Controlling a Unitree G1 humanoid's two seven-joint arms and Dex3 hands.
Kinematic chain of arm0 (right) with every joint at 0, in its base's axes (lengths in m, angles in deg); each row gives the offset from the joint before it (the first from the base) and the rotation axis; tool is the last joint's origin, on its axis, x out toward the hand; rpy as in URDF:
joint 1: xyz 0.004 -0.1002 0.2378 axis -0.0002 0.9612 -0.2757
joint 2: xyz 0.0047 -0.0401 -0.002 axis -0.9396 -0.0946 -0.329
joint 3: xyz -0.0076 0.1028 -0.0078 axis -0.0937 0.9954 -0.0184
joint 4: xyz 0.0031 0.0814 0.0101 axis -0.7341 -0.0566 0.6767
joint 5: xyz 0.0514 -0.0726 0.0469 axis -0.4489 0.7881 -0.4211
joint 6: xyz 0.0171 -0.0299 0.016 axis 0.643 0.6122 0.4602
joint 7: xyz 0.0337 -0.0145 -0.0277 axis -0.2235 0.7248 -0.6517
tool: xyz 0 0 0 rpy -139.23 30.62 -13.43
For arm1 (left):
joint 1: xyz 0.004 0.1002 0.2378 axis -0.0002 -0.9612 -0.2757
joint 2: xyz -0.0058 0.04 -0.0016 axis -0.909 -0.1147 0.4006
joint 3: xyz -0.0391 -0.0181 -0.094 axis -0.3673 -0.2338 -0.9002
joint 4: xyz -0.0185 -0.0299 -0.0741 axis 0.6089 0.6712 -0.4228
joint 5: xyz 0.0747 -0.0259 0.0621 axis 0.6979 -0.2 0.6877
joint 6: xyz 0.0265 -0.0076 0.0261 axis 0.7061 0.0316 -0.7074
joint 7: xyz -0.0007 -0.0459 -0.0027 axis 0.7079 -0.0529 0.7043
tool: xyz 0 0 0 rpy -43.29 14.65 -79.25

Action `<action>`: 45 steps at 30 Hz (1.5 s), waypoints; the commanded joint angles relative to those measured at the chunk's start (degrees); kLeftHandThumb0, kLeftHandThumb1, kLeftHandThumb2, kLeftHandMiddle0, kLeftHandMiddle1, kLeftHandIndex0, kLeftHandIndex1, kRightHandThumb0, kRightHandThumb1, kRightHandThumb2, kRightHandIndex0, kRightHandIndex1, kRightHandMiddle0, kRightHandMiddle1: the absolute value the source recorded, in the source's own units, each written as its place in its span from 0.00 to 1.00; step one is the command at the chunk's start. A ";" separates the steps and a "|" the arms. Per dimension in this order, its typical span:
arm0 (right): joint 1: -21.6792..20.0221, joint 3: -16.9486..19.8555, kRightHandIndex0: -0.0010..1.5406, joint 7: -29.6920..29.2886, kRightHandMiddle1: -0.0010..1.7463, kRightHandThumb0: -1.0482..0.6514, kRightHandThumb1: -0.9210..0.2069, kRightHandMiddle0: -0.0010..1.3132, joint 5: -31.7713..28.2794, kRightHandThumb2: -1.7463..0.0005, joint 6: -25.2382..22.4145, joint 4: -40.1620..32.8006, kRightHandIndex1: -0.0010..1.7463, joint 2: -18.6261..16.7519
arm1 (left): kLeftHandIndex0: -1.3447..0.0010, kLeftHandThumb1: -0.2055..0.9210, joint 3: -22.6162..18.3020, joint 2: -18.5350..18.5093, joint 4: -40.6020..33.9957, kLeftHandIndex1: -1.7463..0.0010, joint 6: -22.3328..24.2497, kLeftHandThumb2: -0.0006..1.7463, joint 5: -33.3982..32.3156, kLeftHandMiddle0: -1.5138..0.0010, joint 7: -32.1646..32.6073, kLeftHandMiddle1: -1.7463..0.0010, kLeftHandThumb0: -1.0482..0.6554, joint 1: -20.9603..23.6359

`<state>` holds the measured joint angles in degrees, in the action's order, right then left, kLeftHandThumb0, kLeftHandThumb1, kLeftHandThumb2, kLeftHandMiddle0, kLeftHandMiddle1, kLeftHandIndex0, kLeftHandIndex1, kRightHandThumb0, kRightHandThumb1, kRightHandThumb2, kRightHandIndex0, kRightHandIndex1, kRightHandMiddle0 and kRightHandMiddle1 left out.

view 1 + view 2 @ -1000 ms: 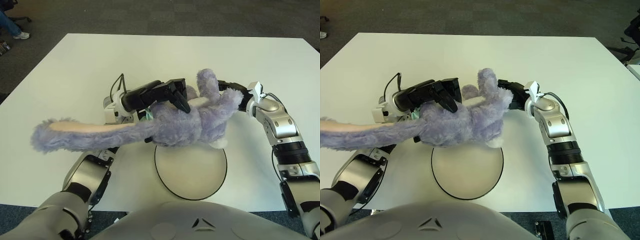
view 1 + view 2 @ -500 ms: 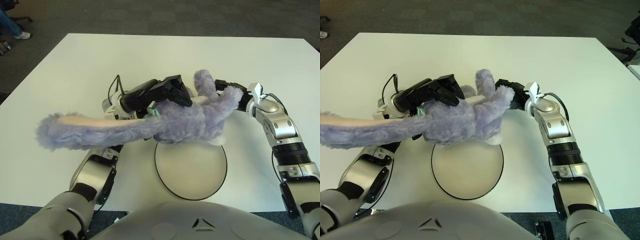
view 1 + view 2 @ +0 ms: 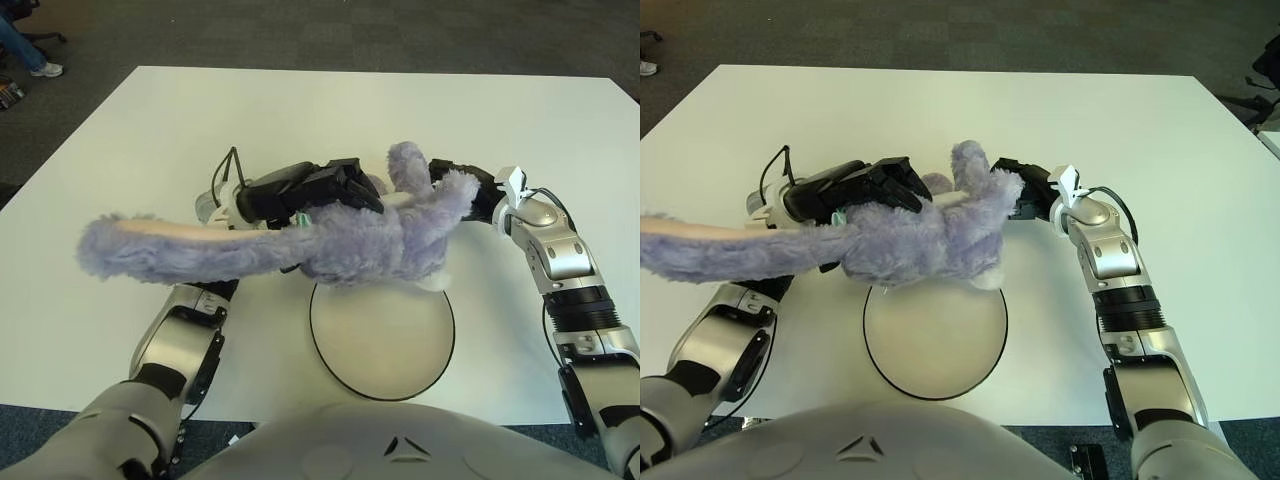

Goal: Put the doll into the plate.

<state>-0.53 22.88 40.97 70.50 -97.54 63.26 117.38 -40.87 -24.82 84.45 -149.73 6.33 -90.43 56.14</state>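
The left hand holds the fluffy lavender plush doll [image 3: 350, 245] in the air above the far rim of the round white plate with a thin black edge [image 3: 382, 340], which lies on the white table [image 3: 120, 140]. The left hand [image 3: 320, 188] has its black fingers curled over the doll's top. The right hand [image 3: 470, 190] is empty near the doll's far end.

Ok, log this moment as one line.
doll: held above plate | left hand: gripping doll | right hand: empty | not yet in plate
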 commanded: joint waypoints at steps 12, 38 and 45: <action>2.92 -1.77 0.22 -0.06 0.99 0.61 0.34 0.25 2.21 0.40 -3.25 4.07 1.00 -0.24 | 1.00 1.00 0.74 -1.08 0.81 0.65 -1.84 0.57 -1.27 0.85 -4.78 0.57 0.00 4.55; 1.02 -0.53 0.23 1.94 0.99 0.61 0.35 0.26 1.63 0.39 -2.07 9.43 1.00 -1.35 | 0.98 1.00 -8.30 -7.02 14.01 0.22 10.76 0.55 -13.48 0.82 -15.05 0.11 0.01 -1.21; 1.08 0.53 0.23 3.75 0.99 0.61 0.35 0.26 1.00 0.38 1.46 13.35 1.00 -1.91 | 0.70 0.55 -0.13 -26.50 -14.41 0.04 57.82 0.70 -1.68 0.65 6.00 0.09 0.49 -4.60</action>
<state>-4.04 24.81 42.55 70.85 -94.79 67.92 116.12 -47.01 -34.81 93.39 -130.61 -3.77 -99.80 55.58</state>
